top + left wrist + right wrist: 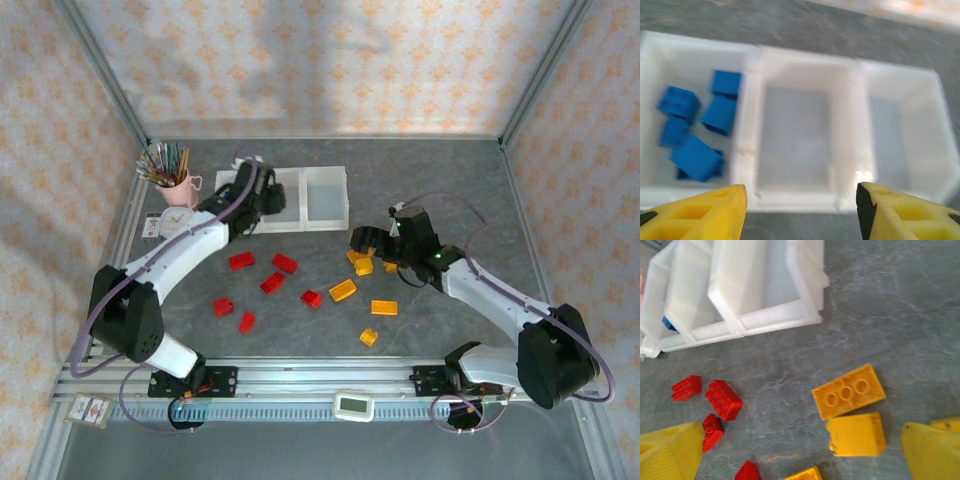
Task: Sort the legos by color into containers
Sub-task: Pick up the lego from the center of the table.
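So the containers [312, 197] sit toward the far side of the table [450, 180]: three bins joined in a row, open sides up, long axis running left to right in the top view. A pink cup [177, 187] stands just off their left end.

The left gripper [255, 195] hangs over the left end of that row. From its wrist cam the yellow fingers [710, 210] are spread apart with nothing between them, and they're clear of the bins. That same view gives you the blue legos [695, 125], a handful lying loose in the leftmost bin. In the top view the arm lies across that bin.

The right gripper [375, 240] is over the yellow-orange legos [365, 290], right of centre, jaws wide and holding nothing. Its wrist cam shows a yellow brick [849, 391] lying underside up, long axis tilted up toward the right, with a smooth-faced one [856, 434] just below it.

The red legos [265, 285] are scattered on the table left of centre, well apart from the bins
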`<control>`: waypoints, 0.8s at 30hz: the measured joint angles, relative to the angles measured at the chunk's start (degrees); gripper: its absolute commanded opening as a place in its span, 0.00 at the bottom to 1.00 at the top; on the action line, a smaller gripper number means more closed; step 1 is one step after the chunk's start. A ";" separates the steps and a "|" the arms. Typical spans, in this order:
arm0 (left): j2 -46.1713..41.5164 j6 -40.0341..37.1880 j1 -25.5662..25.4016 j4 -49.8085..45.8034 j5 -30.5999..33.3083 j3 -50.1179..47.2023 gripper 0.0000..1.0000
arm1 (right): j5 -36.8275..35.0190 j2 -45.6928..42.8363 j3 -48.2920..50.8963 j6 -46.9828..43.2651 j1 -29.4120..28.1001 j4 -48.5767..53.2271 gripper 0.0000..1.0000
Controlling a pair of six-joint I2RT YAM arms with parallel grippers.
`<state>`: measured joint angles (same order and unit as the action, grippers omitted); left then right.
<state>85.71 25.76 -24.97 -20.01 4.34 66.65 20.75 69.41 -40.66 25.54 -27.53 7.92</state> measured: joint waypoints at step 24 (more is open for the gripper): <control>10.03 -4.39 -31.23 2.71 -7.15 -8.13 0.65 | -1.46 -11.04 9.60 2.99 3.98 8.66 1.00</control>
<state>95.74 21.37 -56.21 -17.30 -2.81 58.52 19.29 58.37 -31.07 28.53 -23.55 16.58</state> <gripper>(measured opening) 0.641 0.998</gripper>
